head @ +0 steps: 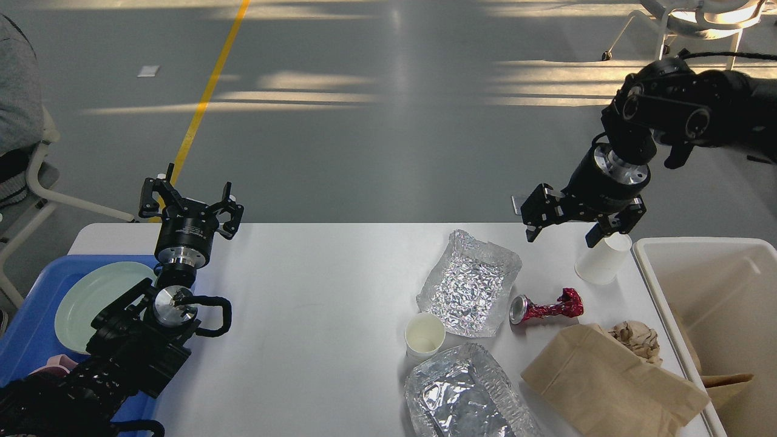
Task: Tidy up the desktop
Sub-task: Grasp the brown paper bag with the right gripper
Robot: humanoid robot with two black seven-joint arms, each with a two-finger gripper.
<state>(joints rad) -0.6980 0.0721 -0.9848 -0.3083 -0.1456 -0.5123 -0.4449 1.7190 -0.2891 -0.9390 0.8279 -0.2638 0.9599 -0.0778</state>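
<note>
- Your desktop (315, 291) fills the lower view and is far from tidy: two foil trays (470, 282), a crushed red can (545, 308), two paper cups (603, 260) and a brown paper bag (613, 379) crowd its right end
- Your right gripper (575, 229) hangs spread and empty above the far right edge; your left gripper (189, 209) stands spread, holding nothing, near the far left corner
- The bin (716, 285) off the right edge and the blue tray (27, 328) on the left are cut off, so you can't see everything they hold

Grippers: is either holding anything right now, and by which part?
Nothing is held. The left gripper is open above the desktop; the right gripper is open beside the tilted cup.
</note>
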